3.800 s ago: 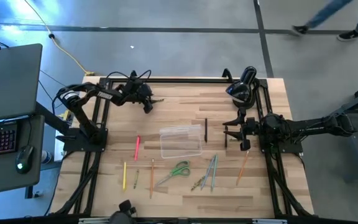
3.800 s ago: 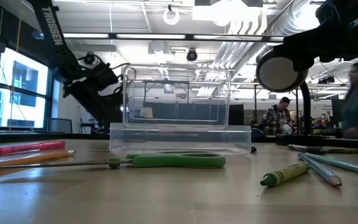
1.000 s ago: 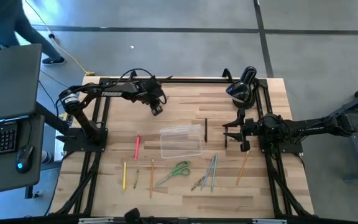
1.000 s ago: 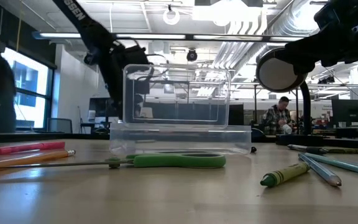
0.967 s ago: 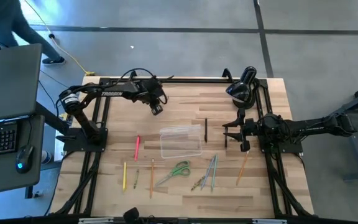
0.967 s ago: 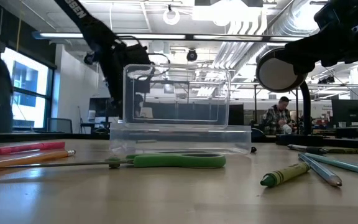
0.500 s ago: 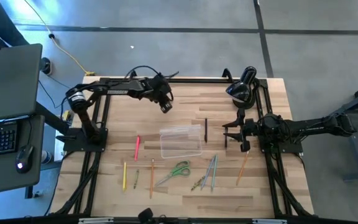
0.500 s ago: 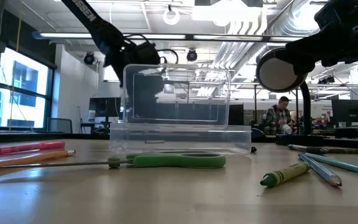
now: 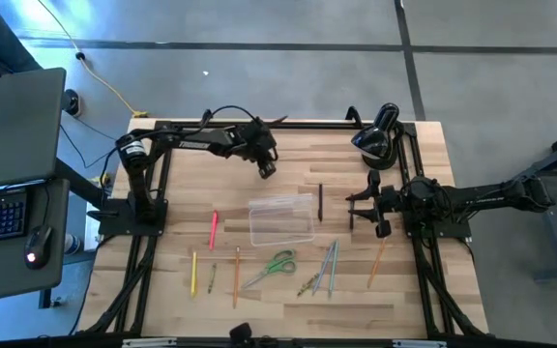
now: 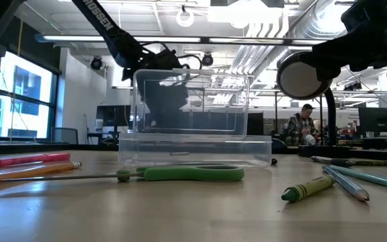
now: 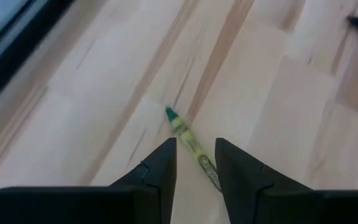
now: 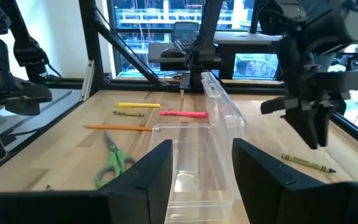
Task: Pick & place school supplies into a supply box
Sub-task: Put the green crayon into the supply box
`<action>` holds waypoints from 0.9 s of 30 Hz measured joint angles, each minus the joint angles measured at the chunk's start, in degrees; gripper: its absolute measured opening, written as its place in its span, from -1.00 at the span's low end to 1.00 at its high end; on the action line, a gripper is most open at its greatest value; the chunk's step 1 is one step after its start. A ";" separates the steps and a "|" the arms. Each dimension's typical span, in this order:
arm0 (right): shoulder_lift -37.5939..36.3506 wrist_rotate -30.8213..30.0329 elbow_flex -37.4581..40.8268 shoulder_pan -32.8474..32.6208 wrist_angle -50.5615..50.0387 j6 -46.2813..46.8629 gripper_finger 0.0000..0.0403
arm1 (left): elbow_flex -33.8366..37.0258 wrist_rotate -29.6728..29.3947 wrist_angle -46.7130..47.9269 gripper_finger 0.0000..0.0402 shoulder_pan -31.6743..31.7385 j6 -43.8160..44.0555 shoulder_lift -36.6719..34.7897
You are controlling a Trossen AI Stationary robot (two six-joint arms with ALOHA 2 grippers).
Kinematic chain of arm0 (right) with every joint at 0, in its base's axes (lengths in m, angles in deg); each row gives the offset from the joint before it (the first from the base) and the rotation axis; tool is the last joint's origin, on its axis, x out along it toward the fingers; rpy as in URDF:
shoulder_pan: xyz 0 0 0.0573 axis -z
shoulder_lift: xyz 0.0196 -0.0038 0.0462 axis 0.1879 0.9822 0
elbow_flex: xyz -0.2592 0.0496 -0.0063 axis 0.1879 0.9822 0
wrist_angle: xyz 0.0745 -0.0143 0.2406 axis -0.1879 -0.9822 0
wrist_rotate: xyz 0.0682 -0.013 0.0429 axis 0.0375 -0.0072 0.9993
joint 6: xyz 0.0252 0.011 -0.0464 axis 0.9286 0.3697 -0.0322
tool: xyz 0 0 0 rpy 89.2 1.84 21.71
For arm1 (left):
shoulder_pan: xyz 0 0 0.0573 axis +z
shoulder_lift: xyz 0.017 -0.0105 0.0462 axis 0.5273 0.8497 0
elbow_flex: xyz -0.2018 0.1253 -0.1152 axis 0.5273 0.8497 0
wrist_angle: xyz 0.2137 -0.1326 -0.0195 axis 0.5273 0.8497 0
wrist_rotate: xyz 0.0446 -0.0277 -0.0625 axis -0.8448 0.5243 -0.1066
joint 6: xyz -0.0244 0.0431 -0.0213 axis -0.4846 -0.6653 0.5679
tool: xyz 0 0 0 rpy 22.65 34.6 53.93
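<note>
Supply box (image 9: 280, 219) at frame centre empty; all supplies on counter (image 9: 288, 290). Left pincer (image 11: 195, 163) parted, empty, above green crayon (image 11: 191, 146). Right pincer (image 12: 201, 163) open, idle, centre right.

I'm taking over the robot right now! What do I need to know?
Left tool: open, empty, hovering low over a green-tipped crayon at the far side of the table.
Right tool: open, empty, waiting to the right of the supply box.
Done: nothing packed; the box looks empty.
Left: everything. The pink marker, yellow pencil, scissors, grey pencils, orange pencil and dark pen lie on the table around the box.
</note>
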 joint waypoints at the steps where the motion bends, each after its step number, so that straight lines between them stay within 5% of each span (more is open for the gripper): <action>1: 0.00 0.00 0.00 0.02 -0.01 -0.19 -0.27 | -0.34 0.16 -0.35 -0.29 -0.05 -0.01 0.56; 6: 0.00 0.15 0.00 0.01 -0.04 -0.28 -0.27 | -0.53 3.56 -3.92 -0.29 -0.55 -1.90 3.86; 14: 0.00 0.28 0.00 0.02 -0.30 -0.40 -0.27 | -0.55 0.11 -3.68 -0.29 -2.21 -4.26 6.52; 27: -0.01 0.26 0.00 0.00 -2.17 0.05 -0.27 | -0.89 -0.35 5.93 -0.30 -2.55 -8.21 6.13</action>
